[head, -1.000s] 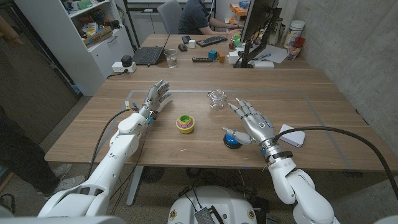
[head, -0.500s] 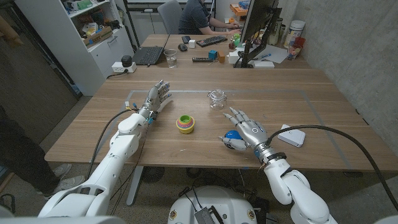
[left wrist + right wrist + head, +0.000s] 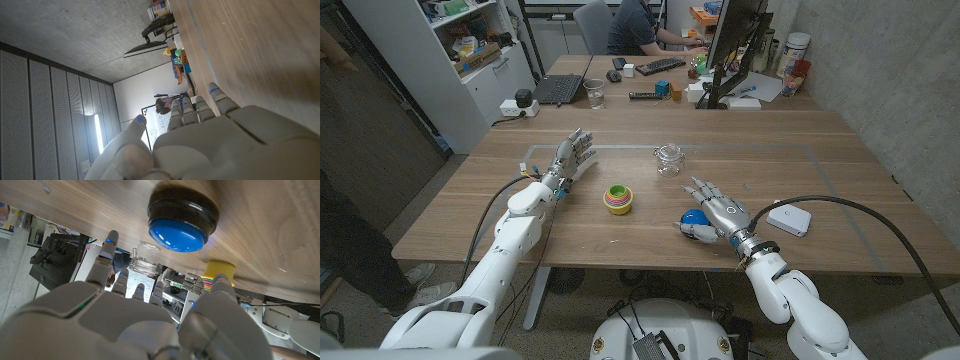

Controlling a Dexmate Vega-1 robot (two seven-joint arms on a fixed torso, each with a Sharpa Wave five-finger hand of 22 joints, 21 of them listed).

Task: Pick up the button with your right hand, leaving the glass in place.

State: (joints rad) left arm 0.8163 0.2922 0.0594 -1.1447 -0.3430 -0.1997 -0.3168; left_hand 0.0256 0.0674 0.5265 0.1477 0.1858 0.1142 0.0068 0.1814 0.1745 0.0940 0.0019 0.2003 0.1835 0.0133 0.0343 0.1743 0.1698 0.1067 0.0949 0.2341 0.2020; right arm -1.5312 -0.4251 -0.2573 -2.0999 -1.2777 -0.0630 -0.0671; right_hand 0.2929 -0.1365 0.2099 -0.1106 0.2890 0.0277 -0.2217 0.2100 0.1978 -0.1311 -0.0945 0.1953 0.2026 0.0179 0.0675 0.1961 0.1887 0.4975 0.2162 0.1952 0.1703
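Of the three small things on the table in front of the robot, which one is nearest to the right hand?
The blue button: it sits right beside the right hand. The glass jar stands farther back, and the stack of coloured cups lies toward the left.

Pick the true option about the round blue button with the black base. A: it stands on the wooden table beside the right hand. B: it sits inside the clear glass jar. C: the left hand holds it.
A: the round blue button with the black base stands on the wooden table, right hand beside it.

Stacked coloured cups (image 3: 618, 198) mid-table; a white box (image 3: 788, 218) near the right edge.
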